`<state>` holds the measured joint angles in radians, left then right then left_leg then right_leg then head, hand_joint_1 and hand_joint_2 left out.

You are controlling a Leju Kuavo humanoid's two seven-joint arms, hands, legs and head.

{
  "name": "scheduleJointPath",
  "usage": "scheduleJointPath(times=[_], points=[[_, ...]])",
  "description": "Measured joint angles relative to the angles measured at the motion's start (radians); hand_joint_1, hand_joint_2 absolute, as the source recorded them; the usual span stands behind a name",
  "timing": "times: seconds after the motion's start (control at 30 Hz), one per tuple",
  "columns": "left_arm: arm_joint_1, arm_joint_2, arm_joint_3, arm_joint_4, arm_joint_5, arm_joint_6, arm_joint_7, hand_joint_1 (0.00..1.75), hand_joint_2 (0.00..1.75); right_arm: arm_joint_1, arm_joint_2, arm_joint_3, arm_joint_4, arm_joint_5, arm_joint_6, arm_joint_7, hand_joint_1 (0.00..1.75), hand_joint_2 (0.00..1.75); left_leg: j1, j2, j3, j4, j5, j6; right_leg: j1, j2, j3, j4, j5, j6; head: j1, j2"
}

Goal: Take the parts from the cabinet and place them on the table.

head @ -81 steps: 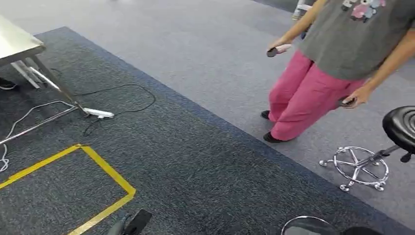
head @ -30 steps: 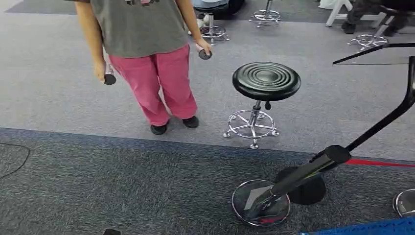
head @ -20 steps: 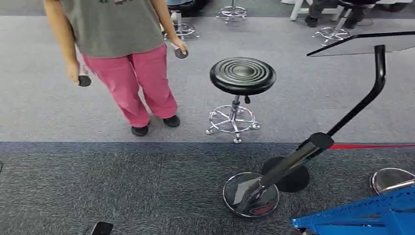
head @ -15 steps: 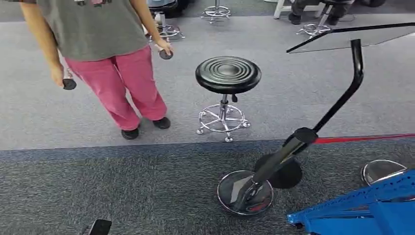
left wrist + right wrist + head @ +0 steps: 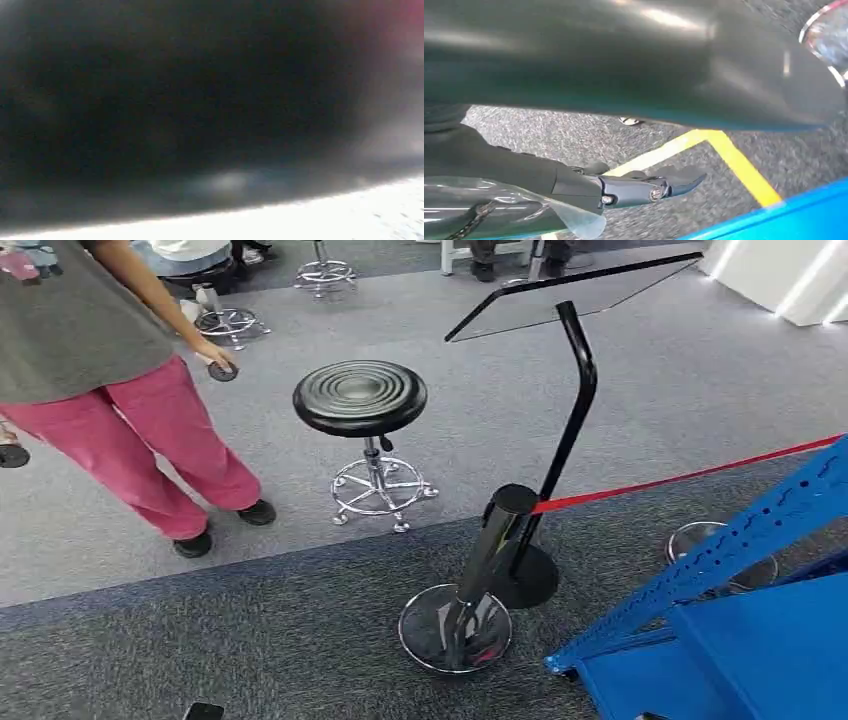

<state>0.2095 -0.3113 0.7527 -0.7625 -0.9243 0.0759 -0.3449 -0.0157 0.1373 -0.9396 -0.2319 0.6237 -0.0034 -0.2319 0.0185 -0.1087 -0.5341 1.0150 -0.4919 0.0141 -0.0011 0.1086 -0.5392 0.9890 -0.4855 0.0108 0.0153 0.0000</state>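
Note:
A blue metal cabinet (image 5: 740, 640) with a perforated slanted post comes into the head view at the lower right; I see no parts on it from here. Its blue edge (image 5: 784, 220) also shows in the right wrist view. My right hand (image 5: 624, 190) hangs over the dark carpet with its dark fingers stretched out and nothing in them. A dark tip of my left hand (image 5: 203, 710) pokes in at the bottom edge of the head view. The left wrist view is a dark blur.
A chrome barrier post (image 5: 490, 550) with a red belt (image 5: 680, 478) stands just left of the cabinet. Behind it are a black stand with a glass top (image 5: 570, 290) and a black stool (image 5: 360, 398). A person (image 5: 90, 390) in pink trousers stands at the left. Yellow floor tape (image 5: 734, 160) runs near the cabinet.
The camera has swung to the right: the person, stool and barrier post have slid left in the picture, and the blue cabinet has come in at the lower right.

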Motion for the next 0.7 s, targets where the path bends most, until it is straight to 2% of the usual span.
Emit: scheduleJointPath(times=[0.03,0.07,0.1,0.13,0.17,0.2,0.23,0.27,0.3,0.33,0.37,0.4,0.43,0.47,0.5,0.53,0.57,0.63,0.67,0.7], points=[[-0.003,-0.001,0.005,0.006,-0.003,0.001,-0.003,0.0,0.0,-0.002,-0.001,-0.002,0.0,0.0,-0.002,0.001,0.0,0.0,0.0,0.009,0.003,-0.018,-0.003,-0.004,-0.005,0.014,-0.009,0.002,0.001,0.004,-0.004,0.0],[-0.009,-0.001,0.01,0.01,-0.006,0.002,-0.003,0.0,0.0,-0.001,-0.001,-0.002,0.0,-0.001,-0.002,0.001,0.0,0.0,-0.003,0.016,0.001,-0.015,-0.004,-0.004,-0.01,0.026,-0.016,0.0,0.004,0.013,-0.003,0.0],[-0.013,0.0,0.013,0.011,-0.008,0.002,-0.005,0.0,0.0,0.004,-0.001,-0.003,0.001,-0.001,-0.002,0.002,0.0,0.0,-0.007,0.025,0.001,-0.015,-0.003,-0.002,-0.014,0.036,-0.019,-0.003,0.008,0.022,-0.004,0.0],[-0.018,-0.001,0.017,0.014,-0.012,0.005,-0.008,0.0,0.0,0.009,-0.002,-0.004,0.001,-0.001,-0.003,0.005,0.0,0.0,-0.005,0.038,0.006,-0.026,0.003,0.004,-0.012,0.048,-0.031,-0.007,0.01,0.031,-0.003,0.0],[-0.023,-0.002,0.021,0.019,-0.019,0.005,-0.011,0.0,0.0,0.011,-0.002,-0.005,0.001,-0.001,-0.004,0.005,0.0,0.0,0.002,0.058,0.013,-0.04,0.01,0.007,-0.013,-0.002,-0.032,0.009,0.001,0.03,-0.004,0.0],[-0.024,-0.002,0.025,0.023,-0.021,0.006,-0.015,0.0,0.0,0.008,-0.003,-0.005,0.001,-0.001,-0.006,0.006,0.0,0.0,0.001,0.069,0.014,-0.043,0.011,0.013,-0.009,-0.057,-0.051,0.044,-0.03,0.034,0.004,0.0],[-0.024,-0.002,0.03,0.028,-0.025,0.007,-0.017,0.0,0.0,0.003,-0.003,-0.005,0.001,-0.001,-0.006,0.006,0.0,0.0,0.001,0.088,0.014,-0.043,0.01,0.013,-0.009,-0.084,-0.086,0.11,-0.072,0.039,0.01,0.0],[-0.024,-0.002,0.036,0.035,-0.027,0.007,-0.018,0.0,0.0,0.0,-0.003,-0.006,0.001,-0.001,-0.005,0.006,0.0,0.0,-0.001,0.107,0.014,-0.042,0.008,0.014,-0.011,-0.097,-0.131,0.199,-0.117,0.044,0.007,0.0],[-0.025,-0.003,0.039,0.038,-0.027,0.007,-0.018,0.0,0.0,-0.001,-0.003,-0.006,0.001,-0.001,-0.006,0.006,0.0,0.0,-0.001,0.126,0.013,-0.042,0.007,0.015,-0.014,-0.101,-0.171,0.279,-0.148,0.05,0.008,0.0],[-0.027,-0.002,0.043,0.041,-0.027,0.007,-0.018,0.0,0.0,0.001,-0.003,-0.006,0.001,-0.001,-0.006,0.007,0.0,0.0,-0.001,0.14,0.013,-0.042,0.006,0.013,-0.015,-0.103,-0.189,0.318,-0.153,0.053,0.008,0.0],[-0.029,-0.002,0.046,0.045,-0.027,0.007,-0.018,0.0,0.0,0.004,-0.004,-0.006,0.001,-0.001,-0.006,0.007,0.0,0.0,0.0,0.155,0.014,-0.042,0.005,0.011,-0.018,-0.105,-0.179,0.303,-0.134,0.056,0.009,0.0],[-0.03,-0.002,0.047,0.048,-0.027,0.007,-0.018,0.0,0.0,0.006,-0.006,-0.007,0.001,-0.001,-0.006,0.007,0.0,0.0,0.0,0.166,0.018,-0.042,0.002,0.007,-0.019,-0.111,-0.144,0.241,-0.095,0.058,0.008,0.0],[-0.032,-0.003,0.048,0.051,-0.027,0.007,-0.018,0.0,0.0,0.007,-0.007,-0.008,0.001,-0.001,-0.008,0.007,0.0,0.0,0.002,0.179,0.022,-0.041,-0.001,0.003,-0.021,-0.121,-0.092,0.148,-0.053,0.058,0.008,0.0],[-0.035,-0.002,0.05,0.054,-0.028,0.007,-0.019,0.0,0.0,0.006,-0.01,-0.008,0.001,0.0,-0.01,0.007,0.0,0.0,0.002,0.191,0.028,-0.04,-0.005,-0.003,-0.021,-0.147,-0.033,0.046,-0.015,0.058,0.009,0.0],[-0.037,0.001,0.053,0.056,-0.028,0.008,-0.02,0.0,0.0,0.003,-0.009,-0.008,0.002,0.002,-0.01,0.007,0.0,0.0,-0.007,0.199,0.031,-0.037,-0.011,-0.011,-0.018,-0.201,-0.009,-0.004,-0.014,0.052,0.013,0.0],[-0.039,0.0,0.055,0.06,-0.029,0.009,-0.021,0.0,0.0,0.001,-0.009,-0.008,0.002,0.003,-0.01,0.006,0.0,0.0,-0.008,0.206,0.033,-0.034,-0.015,-0.018,-0.018,-0.186,0.001,-0.002,-0.006,0.041,0.007,0.0],[-0.045,0.001,0.058,0.061,-0.029,0.01,-0.021,0.0,0.0,0.002,-0.009,-0.008,0.002,0.005,-0.009,0.006,0.0,0.0,-0.009,0.213,0.037,-0.035,-0.013,-0.023,-0.017,-0.174,-0.003,0.002,-0.007,0.034,0.0,0.0],[-0.05,0.002,0.061,0.066,-0.029,0.011,-0.021,0.0,0.0,0.005,-0.009,-0.007,0.002,0.008,-0.009,0.005,0.0,0.0,-0.005,0.23,0.042,-0.037,-0.014,-0.031,-0.014,-0.157,-0.02,0.006,-0.007,0.022,0.002,0.0],[-0.052,0.002,0.063,0.069,-0.03,0.013,-0.023,0.0,0.0,0.005,-0.009,-0.007,0.002,0.01,-0.01,0.004,0.0,0.0,0.0,0.22,0.041,-0.033,-0.025,-0.042,-0.02,-0.145,-0.008,0.001,-0.003,0.012,0.003,0.0],[-0.055,0.004,0.065,0.072,-0.03,0.015,-0.024,0.0,0.0,0.004,-0.009,-0.008,0.002,0.012,-0.01,0.002,0.0,0.0,0.002,0.171,0.033,-0.004,-0.052,-0.044,-0.019,-0.135,-0.009,0.001,0.0,0.006,-0.003,0.0]])
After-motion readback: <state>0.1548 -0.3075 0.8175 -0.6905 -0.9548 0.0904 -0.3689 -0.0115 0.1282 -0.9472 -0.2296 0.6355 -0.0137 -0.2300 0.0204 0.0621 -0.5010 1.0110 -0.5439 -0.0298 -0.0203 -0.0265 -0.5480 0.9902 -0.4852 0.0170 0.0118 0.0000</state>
